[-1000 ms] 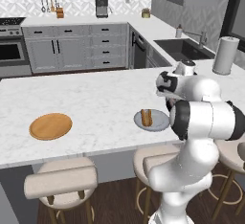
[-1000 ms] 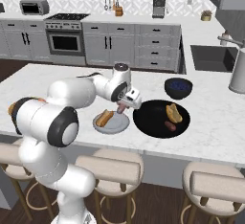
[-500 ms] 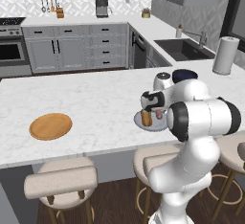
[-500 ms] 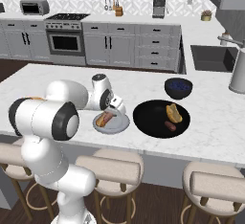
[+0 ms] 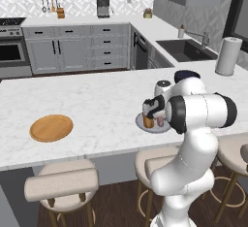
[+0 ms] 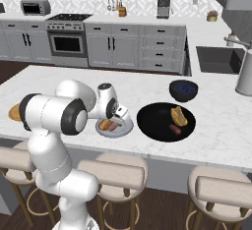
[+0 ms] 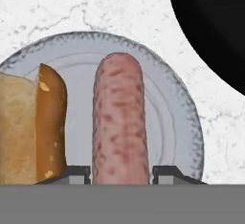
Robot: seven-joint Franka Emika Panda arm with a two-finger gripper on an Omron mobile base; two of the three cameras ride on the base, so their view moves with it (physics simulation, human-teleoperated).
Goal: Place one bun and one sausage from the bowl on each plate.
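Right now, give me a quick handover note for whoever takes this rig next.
Claw: low over the grey plate, fingers either side of a sausage; not clear whether it grips or has let go.
Grey plate: a bun beside that sausage.
Black bowl: one bun and one sausage remain.
Wooden plate: bare.
Left: free the claw, then carry the remaining bun and sausage to the wooden plate.

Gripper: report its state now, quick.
Gripper: closed on the sausage, which lies over the grey plate beside the bun.
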